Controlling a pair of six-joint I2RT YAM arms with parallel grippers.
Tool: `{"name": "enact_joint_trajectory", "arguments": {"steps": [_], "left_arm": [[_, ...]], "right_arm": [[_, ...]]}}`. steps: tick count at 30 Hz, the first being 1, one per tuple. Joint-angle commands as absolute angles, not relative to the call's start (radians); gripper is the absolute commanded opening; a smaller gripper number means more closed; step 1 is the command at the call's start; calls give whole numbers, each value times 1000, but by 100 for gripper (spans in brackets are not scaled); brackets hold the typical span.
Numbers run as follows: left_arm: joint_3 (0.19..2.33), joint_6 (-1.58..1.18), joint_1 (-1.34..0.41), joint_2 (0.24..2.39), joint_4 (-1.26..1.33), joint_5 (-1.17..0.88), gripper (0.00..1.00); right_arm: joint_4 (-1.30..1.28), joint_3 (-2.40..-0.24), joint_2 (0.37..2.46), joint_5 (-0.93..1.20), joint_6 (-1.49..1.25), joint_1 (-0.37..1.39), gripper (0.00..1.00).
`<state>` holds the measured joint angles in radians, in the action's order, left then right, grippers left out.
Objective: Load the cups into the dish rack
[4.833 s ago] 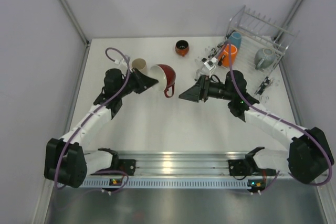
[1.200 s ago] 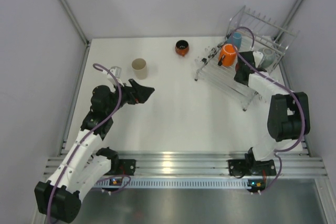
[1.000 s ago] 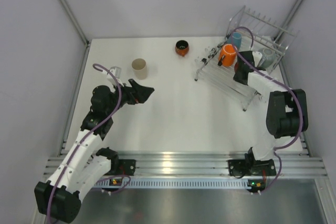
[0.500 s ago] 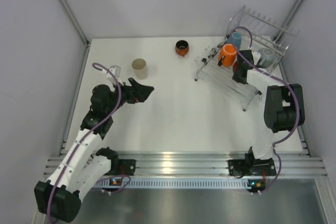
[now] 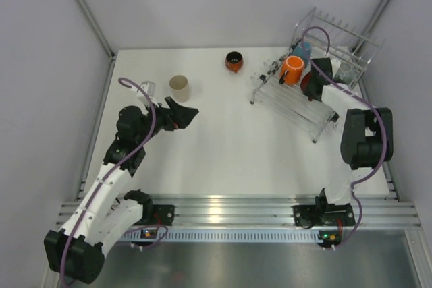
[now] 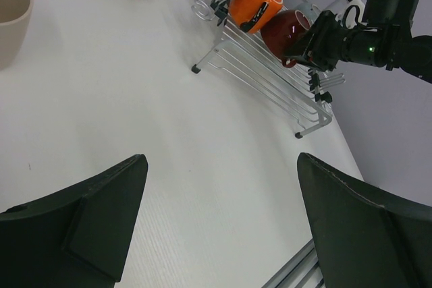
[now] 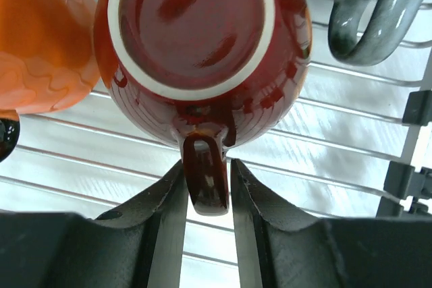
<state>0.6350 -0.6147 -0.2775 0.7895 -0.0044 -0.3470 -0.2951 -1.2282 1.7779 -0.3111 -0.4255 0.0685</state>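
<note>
The table (image 5: pixel 229 153) carries the rack (image 5: pixel 335 32) at its 2 o'clock corner. The left gripper (image 5: pixel 182 114) hangs above the table's 9 o'clock side, its fingers (image 6: pixel 94 214) spread wide with nothing between them. The right gripper (image 7: pixel 206 166) is at the rack, its fingers pinching the handle of the red mug (image 7: pixel 202 25). That mug lies upside down on the rack's wires, base toward the wrist camera. In that view the orange cup (image 7: pixel 40 52) touches it at 9 o'clock and the grey mug (image 7: pixel 364 11) sits at 2 o'clock. The blue cup (image 5: pixel 303 50) is in the rack at 12 o'clock from the orange cup. On the table, the tumbler (image 5: pixel 179 88) stands upright at 10 o'clock and the dark cup (image 5: pixel 233 61) at 12 o'clock.
</note>
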Motion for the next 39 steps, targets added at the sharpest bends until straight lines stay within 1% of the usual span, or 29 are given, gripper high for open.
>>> {"name": "enact_joint_trajectory", "arguments": {"steps": [1, 13, 17, 20, 21, 22, 25, 27, 28, 30, 31, 33, 37, 39], "left_arm": [[686, -621, -278, 798, 26, -359, 98], [680, -646, -278, 798, 37, -356, 98], [678, -652, -278, 807, 37, -315, 98], [710, -640, -278, 842, 5, -247, 96], [750, -638, -278, 856, -39, -220, 96], [771, -635, -278, 873, -107, -145, 96], [869, -615, -278, 983, -217, -34, 96], [961, -598, -275, 1094, -280, -11, 93], [991, -595, -272, 1130, -303, 32, 91], [1061, -578, -265, 1214, -350, 44, 85], [1081, -572, -264, 1236, -359, 52, 84], [1135, -546, -262, 1281, -391, 90, 83], [1195, -515, -252, 1370, -443, 167, 82], [1207, -480, -247, 1384, -443, 184, 82]], "right_arm": [[-264, -1287, 1761, -313, -394, 40, 32], [-344, -1238, 1677, -348, -379, 32, 32], [-379, -1233, 1657, -335, -380, 31, 32], [-388, -1218, 1600, -281, -371, 31, 32], [-396, -1215, 1580, -273, -367, 31, 32], [-406, -1210, 1536, -268, -367, 31, 32], [-429, -1192, 1432, -235, -368, 31, 33], [-416, -1174, 1372, -177, -383, 31, 34], [-405, -1149, 1315, -148, -390, 31, 34], [-374, -1118, 1258, -39, -411, 31, 35], [-320, -1082, 1202, -6, -416, 31, 35], [-260, -1039, 1149, 130, -433, 31, 36], [-111, -924, 1030, 236, -469, 31, 37], [-121, -926, 1031, 259, -477, 43, 37]]}}
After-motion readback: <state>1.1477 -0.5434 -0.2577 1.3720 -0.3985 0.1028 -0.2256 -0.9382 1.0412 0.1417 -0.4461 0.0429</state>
